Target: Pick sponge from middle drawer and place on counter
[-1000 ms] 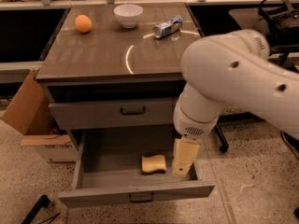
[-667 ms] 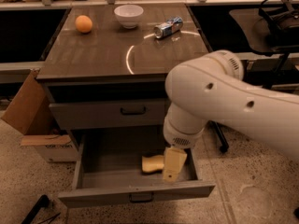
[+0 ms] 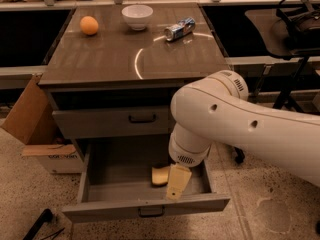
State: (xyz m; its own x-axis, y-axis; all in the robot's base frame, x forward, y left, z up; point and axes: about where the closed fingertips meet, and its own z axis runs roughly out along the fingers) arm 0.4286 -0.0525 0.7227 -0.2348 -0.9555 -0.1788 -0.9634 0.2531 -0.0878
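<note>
Where we find the gripper: the pale two-finger gripper [image 3: 178, 182] hangs down over the pulled-out drawer, its tip near the front wall, just right of the sponge.
Gripper state: it is spread, but we cannot tell whether it touches the sponge.
Sponge: the small pale-yellow soft sponge [image 3: 160, 175] lies on the drawer floor, right of centre, and we see its right edge hidden behind the gripper.
Middle drawer: the wide shallow grey drawer [image 3: 115, 176] stands open, with a small dark handle [image 3: 151, 213] centred on its front.
Arm: the bulky white robot arm [image 3: 240, 124] comes in from the right and bends down over the drawer.
Upper drawer: the matching grey drawer front [image 3: 95, 123] above is closed.
Counter: the glossy grey-brown cabinet top [image 3: 100, 59] carries a round orange fruit [image 3: 89, 25], a white bowl [image 3: 137, 16] and a blue-and-silver can [image 3: 179, 29] lying on its side, all near the far edge.
Floor: we see a brown cardboard box [image 3: 30, 116] left of the cabinet.
</note>
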